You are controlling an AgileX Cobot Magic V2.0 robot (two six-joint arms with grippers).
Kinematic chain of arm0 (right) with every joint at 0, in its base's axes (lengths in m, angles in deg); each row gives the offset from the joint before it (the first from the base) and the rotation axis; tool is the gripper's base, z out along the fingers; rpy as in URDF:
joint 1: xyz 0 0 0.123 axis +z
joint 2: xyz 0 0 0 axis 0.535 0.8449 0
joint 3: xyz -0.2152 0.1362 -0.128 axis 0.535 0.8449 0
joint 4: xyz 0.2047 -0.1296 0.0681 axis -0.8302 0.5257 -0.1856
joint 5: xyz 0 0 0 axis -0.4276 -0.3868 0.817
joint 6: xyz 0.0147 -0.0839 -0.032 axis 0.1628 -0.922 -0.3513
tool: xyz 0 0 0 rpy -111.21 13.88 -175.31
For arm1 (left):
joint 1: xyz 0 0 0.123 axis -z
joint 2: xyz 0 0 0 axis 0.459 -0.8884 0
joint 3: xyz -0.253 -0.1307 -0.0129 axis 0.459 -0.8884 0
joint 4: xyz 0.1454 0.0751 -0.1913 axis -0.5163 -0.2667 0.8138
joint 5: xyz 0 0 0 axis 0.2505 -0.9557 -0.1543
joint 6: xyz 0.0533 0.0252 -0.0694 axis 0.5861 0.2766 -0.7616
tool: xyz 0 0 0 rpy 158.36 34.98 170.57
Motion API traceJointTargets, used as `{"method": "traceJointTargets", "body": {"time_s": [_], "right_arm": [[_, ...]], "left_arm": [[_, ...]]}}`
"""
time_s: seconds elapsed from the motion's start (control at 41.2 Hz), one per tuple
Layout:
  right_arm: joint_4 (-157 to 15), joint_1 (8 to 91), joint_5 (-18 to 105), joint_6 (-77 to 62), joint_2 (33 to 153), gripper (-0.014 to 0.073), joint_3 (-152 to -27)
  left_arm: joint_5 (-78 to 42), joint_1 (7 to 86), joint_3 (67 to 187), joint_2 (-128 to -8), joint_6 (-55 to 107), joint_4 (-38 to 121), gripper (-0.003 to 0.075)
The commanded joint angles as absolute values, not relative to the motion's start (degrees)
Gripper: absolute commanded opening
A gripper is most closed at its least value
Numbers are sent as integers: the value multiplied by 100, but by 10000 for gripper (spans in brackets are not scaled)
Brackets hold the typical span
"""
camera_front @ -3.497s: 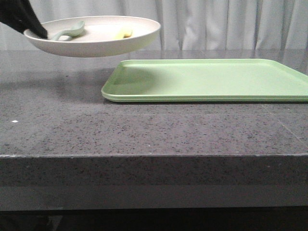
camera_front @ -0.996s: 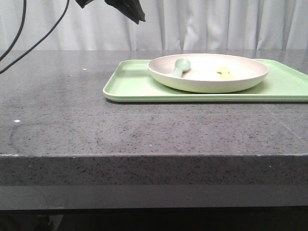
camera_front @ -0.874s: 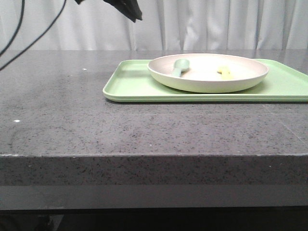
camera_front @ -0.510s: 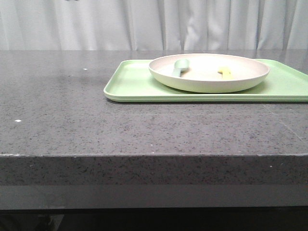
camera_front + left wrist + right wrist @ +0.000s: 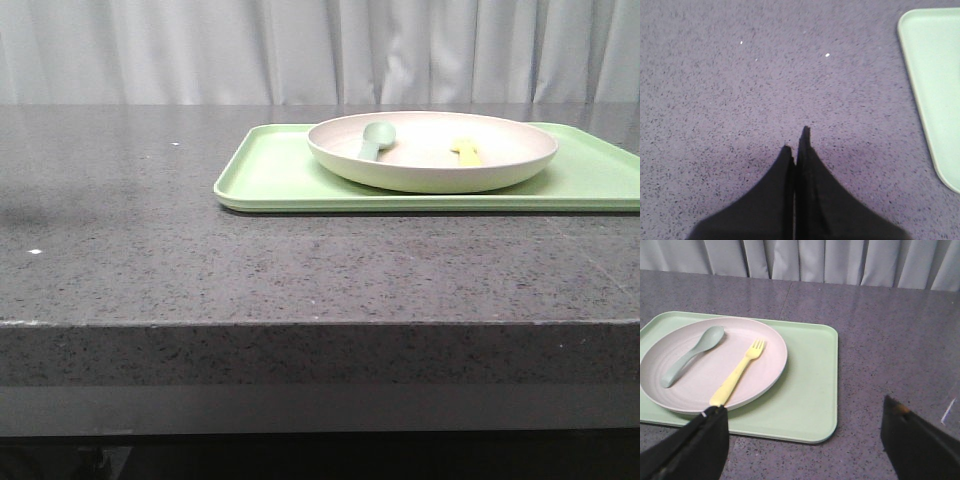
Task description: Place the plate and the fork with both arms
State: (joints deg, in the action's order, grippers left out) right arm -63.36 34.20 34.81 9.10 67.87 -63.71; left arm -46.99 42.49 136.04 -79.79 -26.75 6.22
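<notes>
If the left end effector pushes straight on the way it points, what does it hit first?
Probably the bare speckled grey stone tabletop; the shut left end effector points at it, with the light-green rectangular tray off to one side.

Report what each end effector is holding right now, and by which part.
Nothing is held. The left end effector is shut on nothing above bare table; the right end effector is open and empty. The fork lies on the plate.
</notes>
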Motion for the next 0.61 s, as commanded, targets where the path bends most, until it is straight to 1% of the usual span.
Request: {"method": "traceJointTargets", "body": {"time_s": [0.0, 0.17, 0.291, 0.486, 0.583], "right_arm": [[-6303, 3426, 3928, 861, 6891, 636, -6563], [-6394, 3426, 3930, 861, 7127, 636, -6563], [-6741, 3426, 3930, 861, 7406, 636, -6570], [-6932, 3562, 3857, 861, 8054, 636, -6739], [-6932, 3819, 3744, 861, 8494, 636, -7104]], "left_arm": [[-3385, 4233, 12849, -7101, -2735, 552, -18], [-2644, 4233, 11391, -5811, -2735, 552, -18], [-2205, 4233, 10620, -4913, -2735, 561, -18], [-2060, 4233, 9919, -3642, -2735, 576, -18], [-2060, 4233, 9803, -3243, -2735, 576, -18]]}}
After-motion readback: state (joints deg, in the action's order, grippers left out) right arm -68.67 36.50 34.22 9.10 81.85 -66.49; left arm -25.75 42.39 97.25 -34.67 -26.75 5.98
